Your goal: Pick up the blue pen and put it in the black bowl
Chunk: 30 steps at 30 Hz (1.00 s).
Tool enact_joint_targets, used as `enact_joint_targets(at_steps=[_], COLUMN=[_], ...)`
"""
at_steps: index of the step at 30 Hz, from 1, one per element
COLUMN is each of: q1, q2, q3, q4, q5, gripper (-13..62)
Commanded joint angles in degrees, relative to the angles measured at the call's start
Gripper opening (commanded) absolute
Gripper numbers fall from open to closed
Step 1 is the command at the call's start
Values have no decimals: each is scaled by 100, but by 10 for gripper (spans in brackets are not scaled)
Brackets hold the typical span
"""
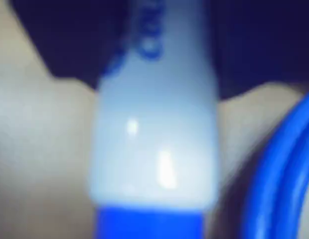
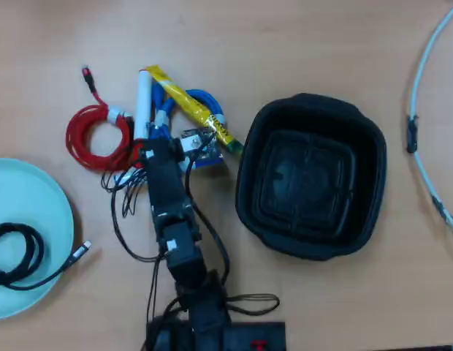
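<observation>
The blue pen [image 2: 143,99] lies near the table's [image 2: 285,44] far-left part in the overhead view, between a red cable coil [image 2: 95,135] and a yellow packet [image 2: 190,106]. The gripper [image 2: 157,135] sits at its near end (jaw state cannot be told), and the black bowl [image 2: 245,183] rests well apart, toward the table's middle.

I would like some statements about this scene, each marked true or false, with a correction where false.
1. The black bowl has nothing inside it. True.
2. The blue pen lies in the black bowl. False: it lies on the table to the left of the bowl in the overhead view, beside the red cable.
3. A black cable rests on the pale blue plate. True.
4. The yellow packet lies on the plate. False: it lies on the table, over the blue coiled cable.
5. The wrist view shows the pen from far away. False: the pen fills the view, blurred.
</observation>
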Motion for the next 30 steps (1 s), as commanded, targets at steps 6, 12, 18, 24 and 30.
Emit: enact_joint_targets(at_steps=[6,12,18,24,30], q1=[-167,-193,-193,-185,-193], q2=[809,1292,1696,1758,1890], q3=[88,79,-255,-826,-1503], q4=[809,958,967,993,1178], q5=[158,264,237,211,211], gripper=[-80,-80,-80,-80,-80])
